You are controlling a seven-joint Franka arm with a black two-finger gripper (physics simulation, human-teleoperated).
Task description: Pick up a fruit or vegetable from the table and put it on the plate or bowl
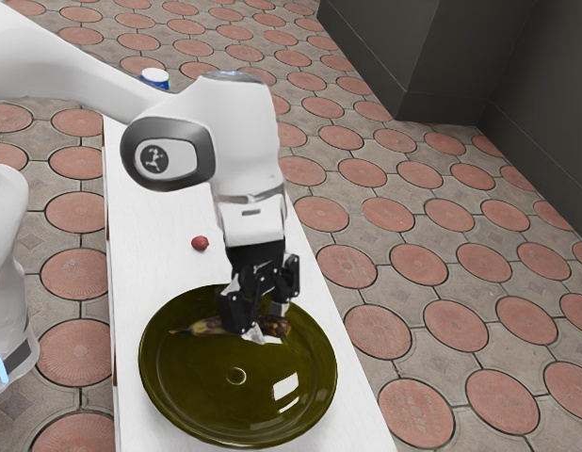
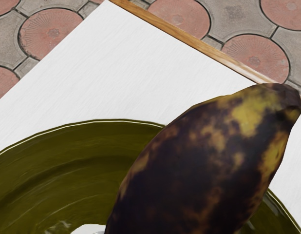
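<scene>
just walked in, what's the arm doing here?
The arm's tool is shut on a dark, overripe banana and holds it low over the far part of the green plate. Whether the banana already touches the plate is hard to tell. A small red fruit lies on the white table beyond the plate, apart from it.

Open white table top [image 1: 150, 188] ran from the blue-and-white round container [image 1: 156, 78] to the small red fruit [image 1: 200, 244]. The dark olive glossy plate [image 1: 272, 410] was bare at centre, its far side blocked by the brown-mottled overripe banana [image 2: 209, 165] and the black two-finger gripper [image 1: 258, 320].
</scene>
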